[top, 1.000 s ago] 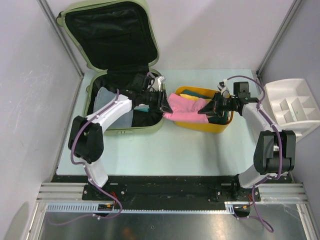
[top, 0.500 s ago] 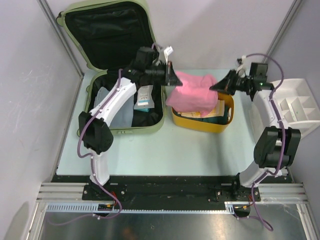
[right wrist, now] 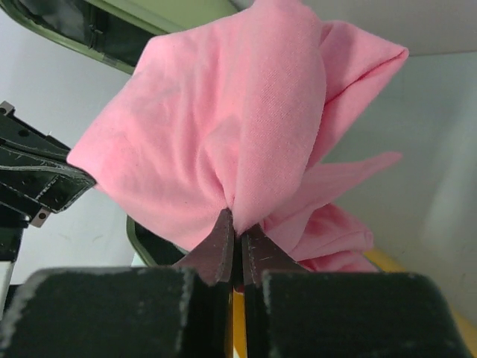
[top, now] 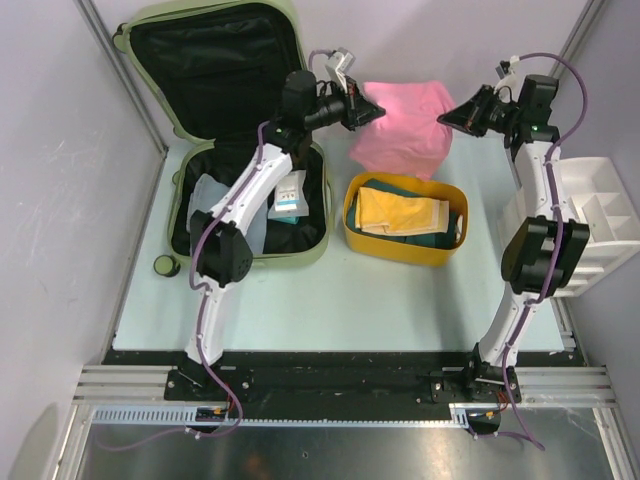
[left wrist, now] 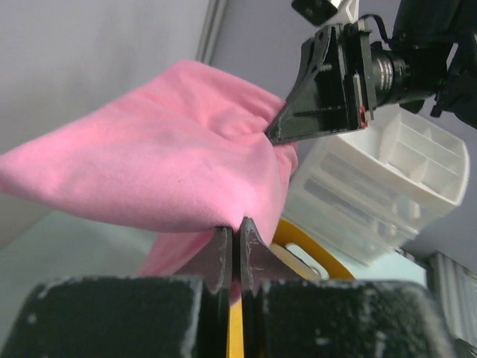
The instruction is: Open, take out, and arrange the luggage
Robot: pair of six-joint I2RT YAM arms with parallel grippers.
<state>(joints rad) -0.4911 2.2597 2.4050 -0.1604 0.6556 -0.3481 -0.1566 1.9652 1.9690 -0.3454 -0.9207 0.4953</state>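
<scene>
at rear left: luggage [top: 215, 75], open, just left of left end effector [top: 374, 109]; it and right end effector [top: 446, 118] pinch pink cloth [top: 405, 135].

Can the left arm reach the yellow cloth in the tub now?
Probably not yet. The left tool is shut on the pink cloth, held up jointly with the right tool. The yellow cloth lies uncovered in the yellow tub, so the way looks free once it lets go.

- Bright, even, diffuse light from overhead; only faint, soft shadows on the bench [top: 300, 290].
- In both wrist views the black housing below the jaws is blurred.
- The pink cloth [left wrist: 149, 164] at the jaws is sharp.
- The white organizer tray [left wrist: 387, 186] beyond the jaws is slightly soft.
</scene>
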